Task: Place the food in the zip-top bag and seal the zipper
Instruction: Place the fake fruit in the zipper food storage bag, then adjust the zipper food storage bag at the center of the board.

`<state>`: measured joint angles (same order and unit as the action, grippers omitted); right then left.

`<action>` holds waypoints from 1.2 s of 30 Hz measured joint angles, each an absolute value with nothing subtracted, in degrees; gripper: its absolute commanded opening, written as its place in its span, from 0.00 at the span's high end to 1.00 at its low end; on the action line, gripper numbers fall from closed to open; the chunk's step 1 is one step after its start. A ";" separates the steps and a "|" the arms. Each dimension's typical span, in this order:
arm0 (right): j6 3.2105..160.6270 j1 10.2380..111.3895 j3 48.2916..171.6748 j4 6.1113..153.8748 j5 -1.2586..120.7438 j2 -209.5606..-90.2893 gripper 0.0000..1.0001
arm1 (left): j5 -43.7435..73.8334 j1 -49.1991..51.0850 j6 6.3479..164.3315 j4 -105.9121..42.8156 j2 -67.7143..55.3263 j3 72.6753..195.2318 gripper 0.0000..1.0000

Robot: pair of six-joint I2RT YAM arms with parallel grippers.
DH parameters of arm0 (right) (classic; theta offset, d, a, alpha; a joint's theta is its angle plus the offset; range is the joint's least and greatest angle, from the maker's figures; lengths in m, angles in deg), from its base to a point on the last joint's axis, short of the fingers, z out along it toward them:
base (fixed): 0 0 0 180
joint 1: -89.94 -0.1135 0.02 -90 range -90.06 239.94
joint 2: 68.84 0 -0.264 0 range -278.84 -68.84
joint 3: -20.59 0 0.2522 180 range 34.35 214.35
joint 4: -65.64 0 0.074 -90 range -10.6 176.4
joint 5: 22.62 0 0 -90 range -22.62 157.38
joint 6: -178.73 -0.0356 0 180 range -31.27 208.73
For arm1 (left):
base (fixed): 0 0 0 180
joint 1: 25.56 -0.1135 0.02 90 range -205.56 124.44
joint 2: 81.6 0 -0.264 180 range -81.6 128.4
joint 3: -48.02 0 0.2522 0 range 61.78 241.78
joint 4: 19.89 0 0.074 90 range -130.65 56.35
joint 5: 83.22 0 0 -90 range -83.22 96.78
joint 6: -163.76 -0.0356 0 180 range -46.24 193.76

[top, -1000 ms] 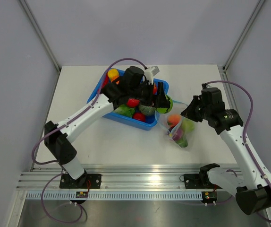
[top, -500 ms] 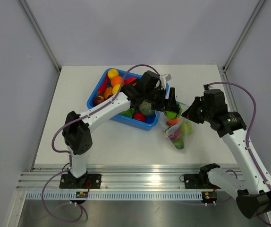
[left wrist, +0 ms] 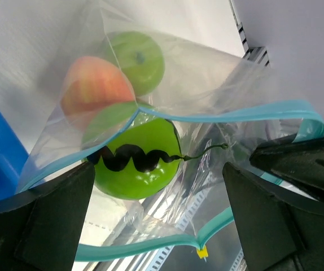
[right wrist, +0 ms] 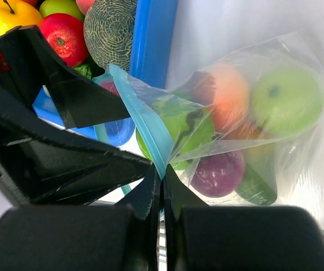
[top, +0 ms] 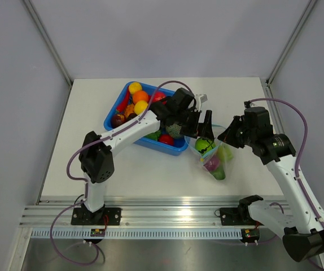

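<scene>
Tabletop (top: 94,113), toward right edge: your left gripper (top: 202,125) gapes, glossy green fruit (left wrist: 136,158) just dropped into the clear plastic bag (right wrist: 263,141) your right gripper (right wrist: 161,180) pinches.

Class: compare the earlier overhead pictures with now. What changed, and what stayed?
The left gripper carried a glossy green toy fruit with a black squiggle rightwards from the blue plastic bin to the clear zip-top bag and released it inside; its jaws are open. The right gripper still pinches the bag's blue-green zipper strip; the bin stayed put.
</scene>
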<state>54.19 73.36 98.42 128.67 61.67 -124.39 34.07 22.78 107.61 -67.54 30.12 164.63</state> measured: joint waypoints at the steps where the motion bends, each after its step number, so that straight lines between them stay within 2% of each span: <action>1: 54.21 73.36 98.42 128.70 61.67 -124.33 0.96 | 34.07 22.76 107.06 -68.18 29.82 164.63 0.01; 3: 54.21 73.36 98.42 128.74 61.67 -124.26 0.95 | 34.01 22.78 105.90 -69.79 28.44 164.61 0.03; 6: 54.21 73.36 98.42 128.76 61.69 -124.22 0.95 | 33.68 22.78 103.87 -71.87 24.11 163.65 0.20; 7: 54.21 73.36 98.42 128.78 61.67 -124.22 0.95 | 33.46 22.76 103.26 -72.46 22.30 163.30 0.30; 9: 54.19 73.36 98.42 128.76 61.67 -124.22 0.95 | 32.83 22.76 101.81 -73.38 18.14 162.62 0.40; 10: 54.21 73.36 98.42 128.76 61.67 -124.22 0.95 | 32.06 22.76 100.98 -73.90 16.24 162.49 0.49; 11: 54.21 73.36 98.42 128.74 61.67 -124.22 0.95 | 31.14 22.76 100.44 -74.27 14.52 162.36 0.50; 13: 54.19 73.36 98.42 128.74 61.67 -124.22 0.95 | 29.00 22.63 99.17 -74.32 11.50 161.07 0.50; 17: 54.21 73.36 98.42 128.76 61.67 -124.22 0.95 | 25.39 22.02 97.84 -74.36 10.19 157.70 0.12; 20: 54.21 73.36 98.42 128.76 61.67 -124.13 0.95 | 22.71 21.69 97.81 -74.80 12.24 155.28 0.13; 27: 54.21 73.36 98.42 128.94 61.67 -123.54 0.95 | 21.42 21.51 98.47 -73.81 18.80 152.44 0.32; 30: 54.23 73.36 98.42 129.02 61.69 -123.26 0.95 | 22.12 21.51 99.58 -72.61 20.59 152.37 0.58; 31: 54.23 73.36 98.42 129.05 61.71 -123.24 0.95 | 22.36 21.51 99.82 -72.22 21.01 152.46 0.88; 32: 54.28 73.36 98.42 129.09 61.76 -123.24 0.95 | 22.68 21.51 100.26 -72.24 21.40 152.76 0.99; 36: 54.78 73.36 99.93 130.93 62.87 -123.54 0.96 | 24.67 21.51 100.44 -72.81 22.10 155.65 1.00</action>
<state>54.78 73.36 99.93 130.93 62.87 -123.54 24.67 21.51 100.44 -72.81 22.10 155.65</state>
